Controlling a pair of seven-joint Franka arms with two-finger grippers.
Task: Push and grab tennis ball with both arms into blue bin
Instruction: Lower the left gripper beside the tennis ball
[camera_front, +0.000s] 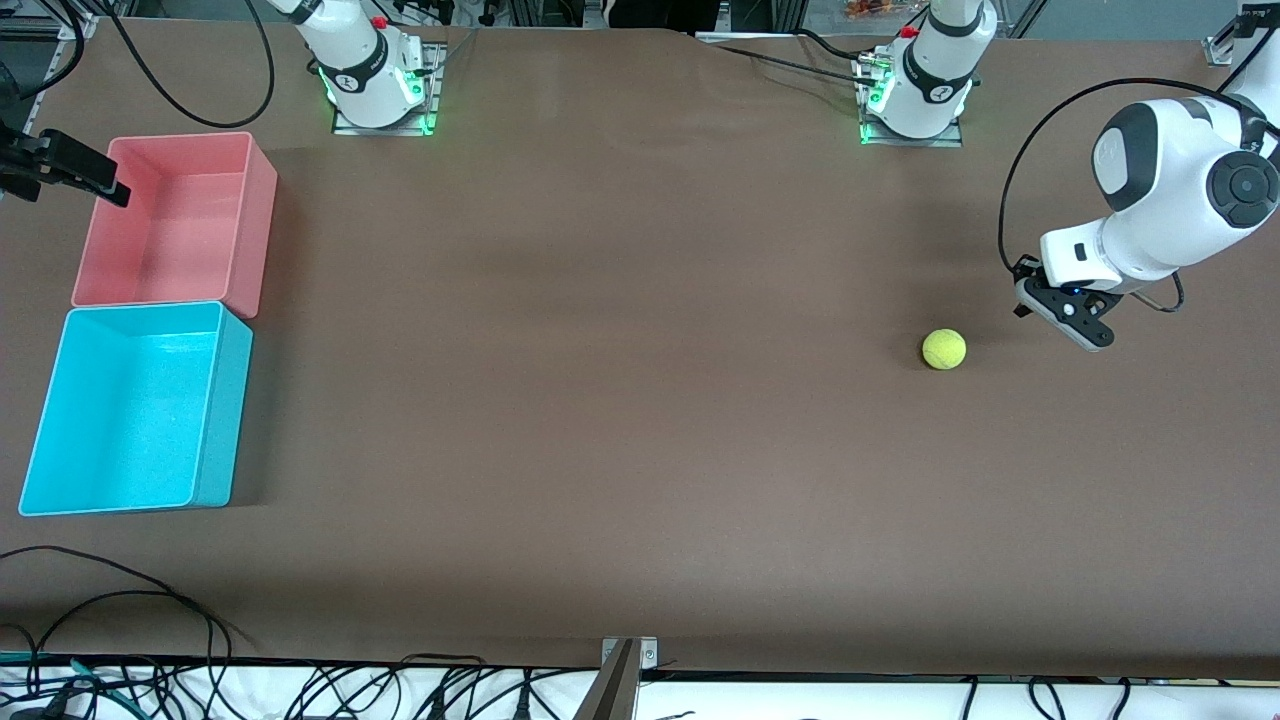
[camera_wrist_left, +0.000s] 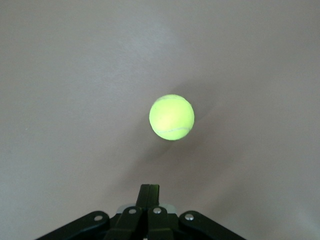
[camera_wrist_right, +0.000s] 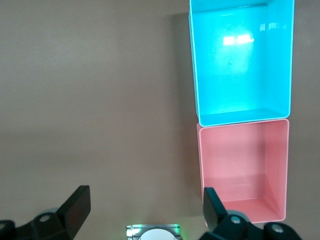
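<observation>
Reaching in from the edge of the front view at the left arm's end of the table, the left arm shows only its white elbow and wrist, the rest cut off; its pincer (camera_front: 1085, 335) is well above the brown table (camera_front: 620, 400) just beside the ball (camera_front: 944, 349), apart from it, fingers pressed together and holding nothing; in the left wrist view the shut fingers (camera_wrist_left: 148, 192) appear as one narrow black tip pointing at the ball (camera_wrist_left: 171, 117), with bare table between; the ball is fuzzy, yellow-green, round, with a pale curved seam, and sits toward the left arm's end, well apart from both bins; the right arm is mostly out of the front view, only its black pincer (camera_front: 118, 192) jutting in over the pink bin (camera_front: 255, 230); in the right wrist view its two fingers (camera_wrist_right: 75, 207) stand wide apart and empty; the blue bin (camera_front: 225, 420) is smooth glossy plastic, rectangular, with tall straight walls; it touches the pink bin end to end, nearer the front camera, at the right arm's end; the table looks matte; black cables lie along the table's near edge.
</observation>
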